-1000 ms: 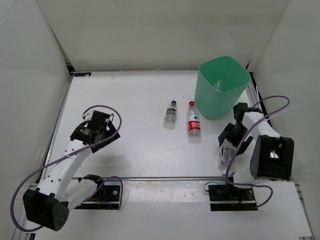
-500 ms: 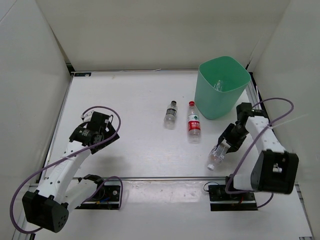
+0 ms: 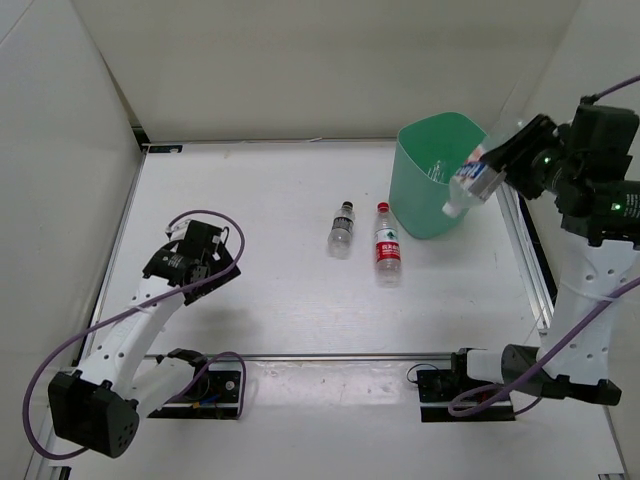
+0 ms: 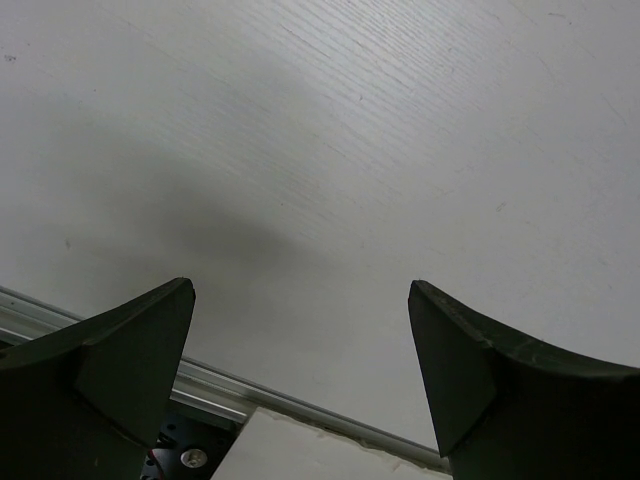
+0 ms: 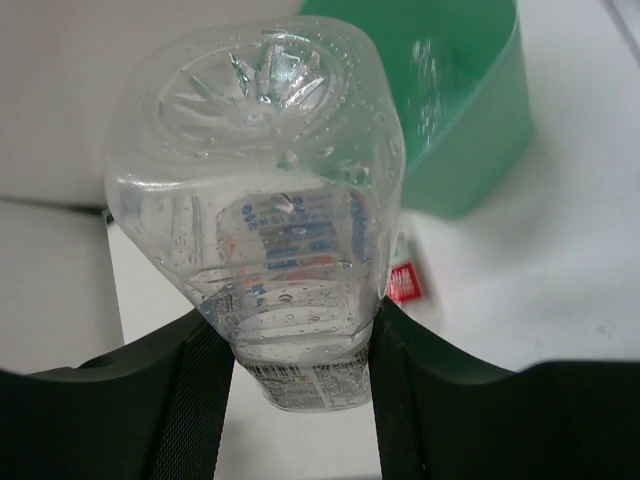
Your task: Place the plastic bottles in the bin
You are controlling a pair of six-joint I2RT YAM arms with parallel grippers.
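Observation:
My right gripper (image 3: 492,168) is raised high over the right rim of the mint-green bin (image 3: 420,200) and is shut on a stubby clear bottle with a bluish label (image 3: 468,184); the wrist view shows that bottle (image 5: 262,200) pinched between both fingers, its base toward the camera. Inside the bin lies a slim clear bottle (image 3: 437,170). On the table left of the bin lie a red-capped bottle with a red-white label (image 3: 387,246) and a short dark-capped bottle (image 3: 343,226). My left gripper (image 3: 205,258) hangs open over bare table at the left, nothing between its fingers (image 4: 130,350).
White walls enclose the table on three sides. An aluminium rail (image 3: 525,260) runs along the right edge, another (image 4: 250,395) along the near edge by the arm bases. Cables loop around both arms.
My right gripper closed on the stubby bottle near the front right, lifted it off the table and carried it up and back to the bin's right rim. The left arm barely moved.

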